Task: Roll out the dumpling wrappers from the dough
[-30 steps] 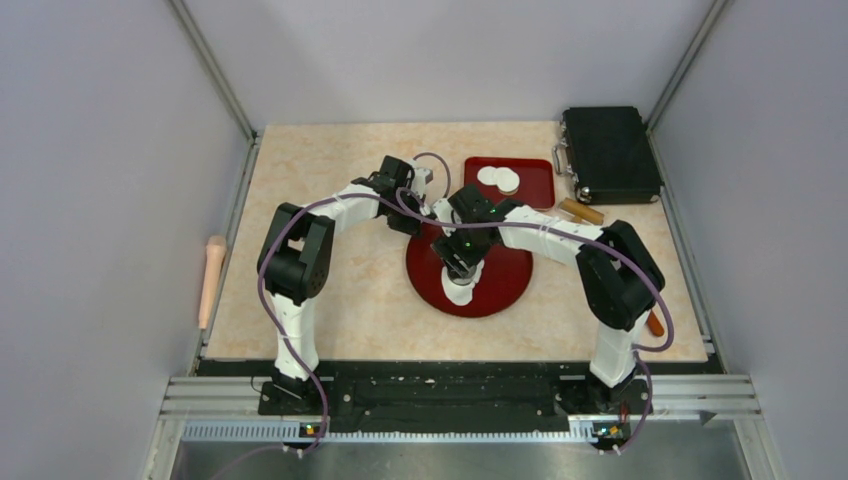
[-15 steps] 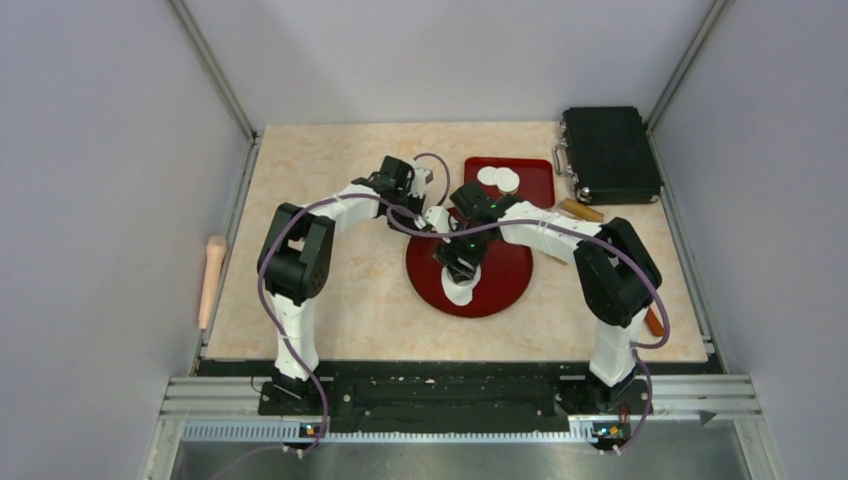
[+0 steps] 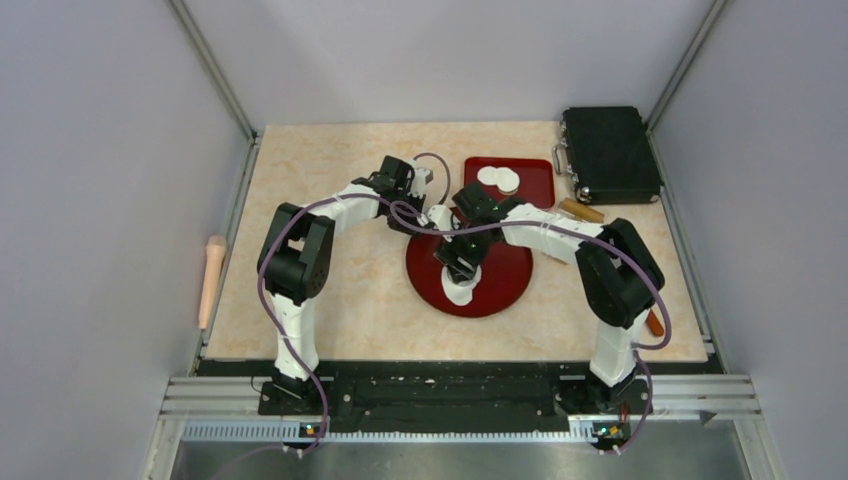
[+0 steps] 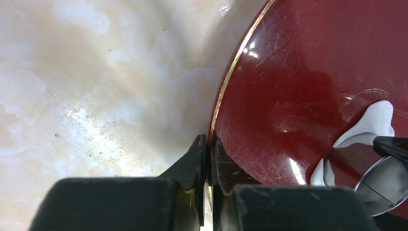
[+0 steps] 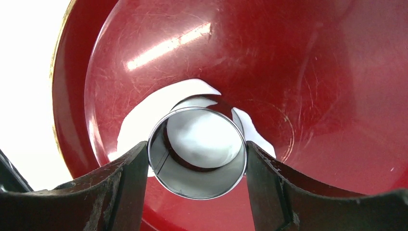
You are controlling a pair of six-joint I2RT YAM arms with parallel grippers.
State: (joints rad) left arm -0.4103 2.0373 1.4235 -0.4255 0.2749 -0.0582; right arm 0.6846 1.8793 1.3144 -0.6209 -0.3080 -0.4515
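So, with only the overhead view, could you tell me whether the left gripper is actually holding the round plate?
Observer: Not from that view alone, but the left wrist view shows the left gripper shut on the gold-edged rim of the plate.
Operator: Thanks, and what is the right one holding?
Observer: The right gripper holds a metal ring, over the dough.
Operator: Anything inside the ring?
Observer: A round white patch of dough shows through it, edged by a red sliver of plate.

The metal ring (image 5: 199,186) hides part of the dough (image 5: 142,119).
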